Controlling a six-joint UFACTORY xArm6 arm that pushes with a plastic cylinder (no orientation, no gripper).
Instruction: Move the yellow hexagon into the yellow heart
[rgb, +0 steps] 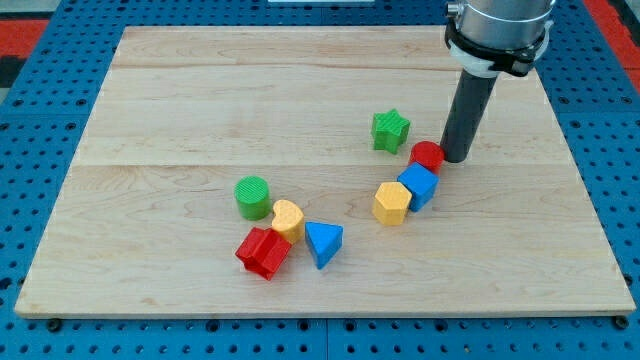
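The yellow hexagon (392, 203) lies right of the board's middle, touching a blue block (418, 186) on its upper right. The yellow heart (287, 218) lies to the left, lower middle, wedged between a green cylinder (253, 197), a red block (263, 251) and a blue triangle (324, 242). My tip (458, 157) stands at the right side of a red cylinder (427, 155), touching or nearly touching it, above and to the right of the yellow hexagon.
A green star (390, 130) sits alone above the hexagon, left of my rod. The red cylinder, blue block and yellow hexagon form a diagonal chain. The wooden board (150, 100) lies on a blue pegboard.
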